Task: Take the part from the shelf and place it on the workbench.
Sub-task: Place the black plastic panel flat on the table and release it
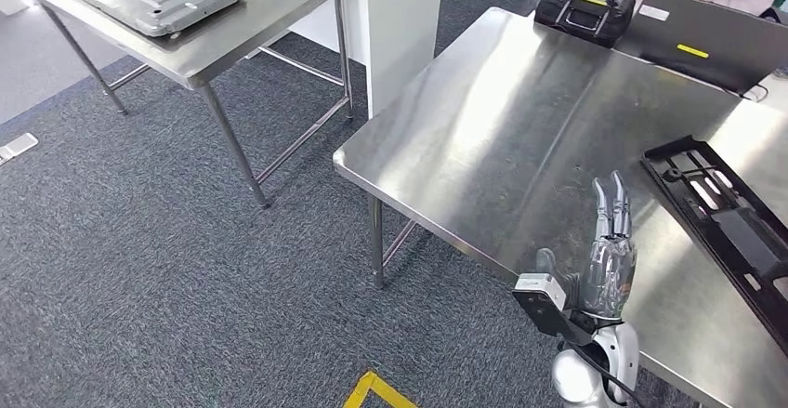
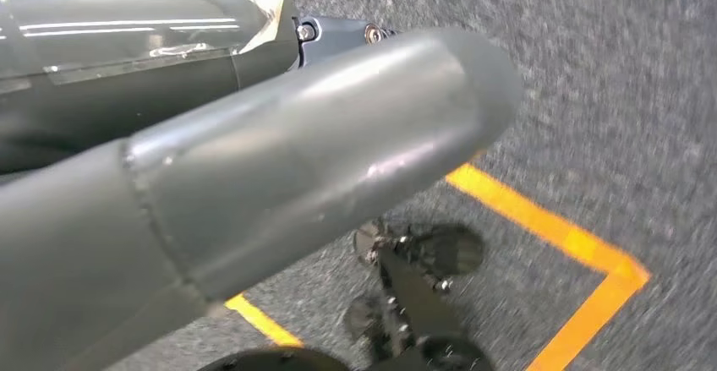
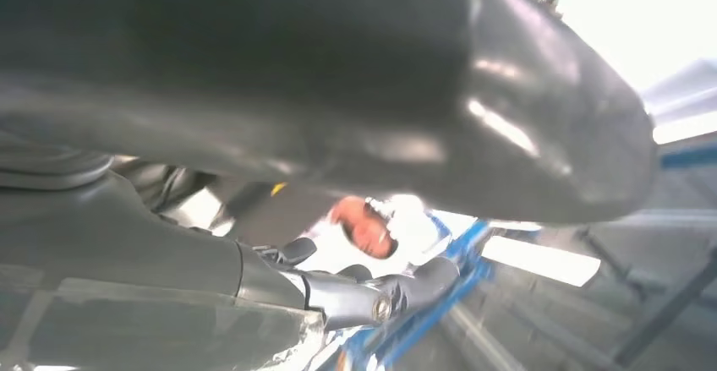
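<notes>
From the head view, the right hand (image 1: 609, 241) hovered over the workbench (image 1: 520, 120), fingers straight, holding nothing; the black part (image 1: 720, 213) lay just beside it. The left hand (image 2: 279, 168) hung over carpet (image 2: 609, 92); its grasp couldn't be told.

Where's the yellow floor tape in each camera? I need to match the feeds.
Head view: yellow floor tape at the bottom edge, left of the right robot hand.
Left wrist view: its corner lies beyond the left robot hand.
Right wrist view: not in it.
Shared landmark: grey carpet around the tape.
</notes>
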Robot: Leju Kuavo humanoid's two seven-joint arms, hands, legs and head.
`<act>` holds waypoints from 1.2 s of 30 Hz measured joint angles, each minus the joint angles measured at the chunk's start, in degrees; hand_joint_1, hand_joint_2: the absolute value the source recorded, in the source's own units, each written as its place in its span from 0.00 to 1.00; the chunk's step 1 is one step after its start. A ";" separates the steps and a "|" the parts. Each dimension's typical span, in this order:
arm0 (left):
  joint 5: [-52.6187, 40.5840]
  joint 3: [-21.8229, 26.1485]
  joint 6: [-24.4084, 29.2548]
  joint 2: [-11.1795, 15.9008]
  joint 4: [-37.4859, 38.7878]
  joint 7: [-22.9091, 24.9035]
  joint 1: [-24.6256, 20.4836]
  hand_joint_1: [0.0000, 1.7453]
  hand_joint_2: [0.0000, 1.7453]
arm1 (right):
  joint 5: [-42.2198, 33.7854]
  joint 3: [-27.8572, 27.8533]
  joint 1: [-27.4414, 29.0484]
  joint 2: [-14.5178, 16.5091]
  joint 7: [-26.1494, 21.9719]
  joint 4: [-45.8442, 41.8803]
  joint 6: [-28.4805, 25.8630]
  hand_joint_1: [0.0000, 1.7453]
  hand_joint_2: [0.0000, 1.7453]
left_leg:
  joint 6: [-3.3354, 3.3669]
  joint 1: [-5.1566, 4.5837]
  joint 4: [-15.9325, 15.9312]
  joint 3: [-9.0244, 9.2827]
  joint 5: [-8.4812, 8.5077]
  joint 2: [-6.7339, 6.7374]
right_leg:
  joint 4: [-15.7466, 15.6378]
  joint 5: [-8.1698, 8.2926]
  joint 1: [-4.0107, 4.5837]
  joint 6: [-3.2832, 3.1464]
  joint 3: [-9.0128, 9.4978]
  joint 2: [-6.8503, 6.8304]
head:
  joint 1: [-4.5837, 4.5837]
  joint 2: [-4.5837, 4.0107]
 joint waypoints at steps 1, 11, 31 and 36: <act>0.15 0.02 0.49 -0.08 0.00 0.11 -0.04 0.00 0.00 | -0.45 0.33 0.02 0.05 -0.08 0.14 0.36 0.00 0.00 | 0.06 -0.01 0.02 -0.08 0.04 -0.67 | 3.75 -1.41 -0.07 -0.04 -1.77 0.50 | 0.04 0.00; 1.00 0.92 3.41 -0.93 0.00 0.36 0.34 0.00 0.00 | -3.80 2.53 0.39 0.73 -1.48 0.67 1.90 0.00 0.00 | -1.73 0.03 0.88 -1.15 0.15 -7.06 | -9.18 4.42 -0.88 0.71 4.27 3.67 | -0.08 0.00; -7.89 -4.27 5.19 -5.65 -0.41 2.02 -2.66 0.00 0.00 | -30.57 -22.13 18.63 -14.08 -15.36 -3.79 -2.83 0.00 0.00 | 0.37 -0.18 0.93 -0.81 -0.15 -1.37 | 1.68 -2.87 -0.69 1.13 1.28 0.53 | -0.38 0.00; -8.86 -6.44 5.58 -7.10 -1.02 3.40 -3.72 0.00 0.00 | -32.71 -31.70 25.14 -16.19 -15.87 -6.88 -2.92 0.00 0.00 | 0.41 -0.25 1.06 -0.57 -0.15 -5.33 | -1.38 0.24 -1.00 3.13 1.32 2.44 | -0.13 0.01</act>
